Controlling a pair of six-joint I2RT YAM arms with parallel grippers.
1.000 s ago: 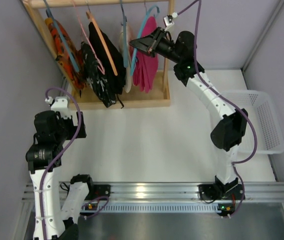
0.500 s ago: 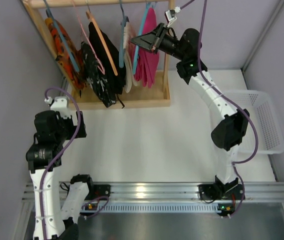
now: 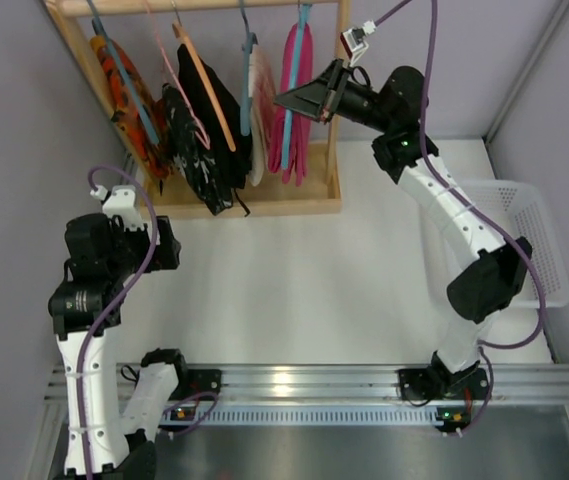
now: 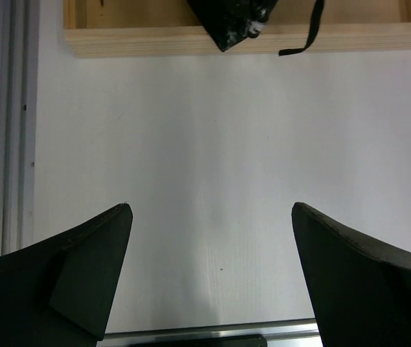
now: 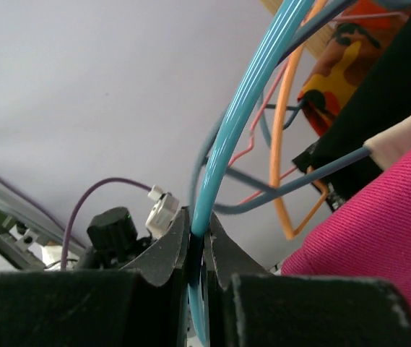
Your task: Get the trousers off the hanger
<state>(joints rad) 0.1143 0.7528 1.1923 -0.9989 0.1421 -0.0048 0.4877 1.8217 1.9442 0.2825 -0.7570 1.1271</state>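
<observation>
The pink trousers (image 3: pixel 292 110) hang on a light blue hanger (image 3: pixel 304 22) at the right end of the wooden rack's rail. They show edge-on in the top view. My right gripper (image 3: pixel 284 98) is shut on the blue hanger; in the right wrist view the hanger's blue bar (image 5: pixel 248 101) runs between the closed fingers of the gripper (image 5: pixel 199 233), with the pink trousers (image 5: pixel 382 231) at the lower right. My left gripper (image 3: pixel 160 250) is open and empty, high over the white table (image 4: pixel 212 144), well in front of the rack; the left wrist view shows it (image 4: pixel 212 217) wide apart.
The wooden rack (image 3: pixel 254 205) also holds an orange garment (image 3: pixel 129 85), a black garment (image 3: pixel 204 130) and a white one (image 3: pixel 257 100) on other hangers. A white basket (image 3: pixel 534 240) stands at the right. The rack's base (image 4: pixel 227 40) and a black hem (image 4: pixel 234 18) show in the left wrist view.
My right gripper has moved right and away from the rack with the blue hanger in it; the pink trousers have turned from broadside to edge-on. The left arm has shifted slightly.
</observation>
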